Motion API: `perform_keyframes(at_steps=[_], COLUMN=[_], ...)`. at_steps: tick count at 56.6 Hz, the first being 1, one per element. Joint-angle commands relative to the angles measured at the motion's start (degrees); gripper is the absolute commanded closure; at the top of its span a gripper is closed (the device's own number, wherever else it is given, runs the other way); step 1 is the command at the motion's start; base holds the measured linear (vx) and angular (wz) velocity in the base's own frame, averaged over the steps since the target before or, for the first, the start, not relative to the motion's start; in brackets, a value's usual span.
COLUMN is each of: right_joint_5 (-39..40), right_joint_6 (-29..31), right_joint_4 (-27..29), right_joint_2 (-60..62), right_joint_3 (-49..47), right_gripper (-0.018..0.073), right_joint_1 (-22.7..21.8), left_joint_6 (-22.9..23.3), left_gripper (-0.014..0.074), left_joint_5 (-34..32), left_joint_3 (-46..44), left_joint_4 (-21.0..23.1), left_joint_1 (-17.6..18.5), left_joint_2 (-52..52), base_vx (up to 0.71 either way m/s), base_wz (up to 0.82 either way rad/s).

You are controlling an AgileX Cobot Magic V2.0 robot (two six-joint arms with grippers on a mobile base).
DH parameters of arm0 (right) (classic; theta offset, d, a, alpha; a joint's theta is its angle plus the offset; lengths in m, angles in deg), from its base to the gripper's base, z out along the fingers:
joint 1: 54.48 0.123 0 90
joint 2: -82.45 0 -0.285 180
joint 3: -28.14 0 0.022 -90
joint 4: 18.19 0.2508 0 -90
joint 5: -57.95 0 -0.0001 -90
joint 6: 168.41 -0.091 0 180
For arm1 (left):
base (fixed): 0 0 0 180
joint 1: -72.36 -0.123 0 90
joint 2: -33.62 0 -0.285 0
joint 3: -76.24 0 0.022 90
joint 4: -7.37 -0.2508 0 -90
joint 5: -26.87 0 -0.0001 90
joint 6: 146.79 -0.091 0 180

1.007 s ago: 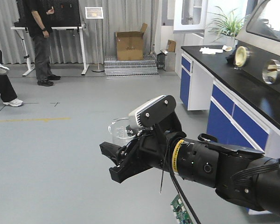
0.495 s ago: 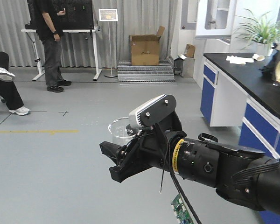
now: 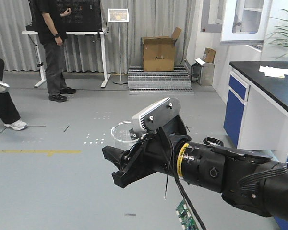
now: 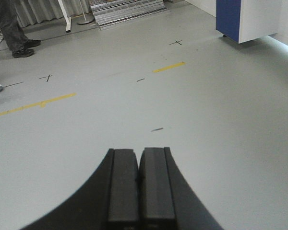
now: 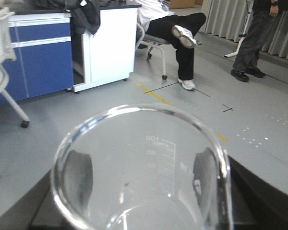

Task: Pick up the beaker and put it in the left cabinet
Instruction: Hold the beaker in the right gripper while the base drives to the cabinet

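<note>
The beaker (image 3: 121, 134) is a small clear glass cylinder held upright in mid-air over the grey floor. My right gripper (image 3: 114, 165) is shut on it, at the end of the black arm reaching in from the right. In the right wrist view the beaker (image 5: 144, 167) fills the lower frame, its printed graduation marks facing me, and the dark fingers (image 5: 81, 172) of the right gripper (image 5: 144, 191) press on both sides of the glass. My left gripper (image 4: 139, 153) is shut with nothing in it, its pads touching above bare floor. The left cabinet is out of view.
A standing person (image 3: 53, 48) and a seated person's leg (image 3: 2, 105) are at the left. A cardboard box (image 3: 158, 48) sits on a metal grate (image 3: 158, 79) at the back. A blue-and-white lab counter (image 3: 259, 96) runs along the right. Yellow floor tape (image 4: 38, 103).
The background has slid to the right across the front view, so the whole robot is turning left. The right arm and the beaker keep the same place in the frame.
</note>
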Motion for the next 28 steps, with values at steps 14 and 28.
perform_keyframes(at_steps=[14,28], right_joint_5=[1.86,1.93], right_joint_6=[0.05,0.00], right_joint_4=[1.12,1.12], right_joint_2=[2.55,2.55], right_joint_3=[-1.86,-1.86], right_gripper=[0.0459,0.0459], right_joint_1=[-0.32,-0.32], left_joint_6=[0.07,0.07], left_gripper=[0.0603,0.0603], left_joint_5=[-4.70,-4.70], left_joint_3=[-1.07,-1.07], left_joint_4=[0.27,0.27], left_joint_1=[0.32,0.32], left_joint_2=[-0.57,-0.57], base_vx=[0.71,0.73], base_wz=[-0.02,-0.03])
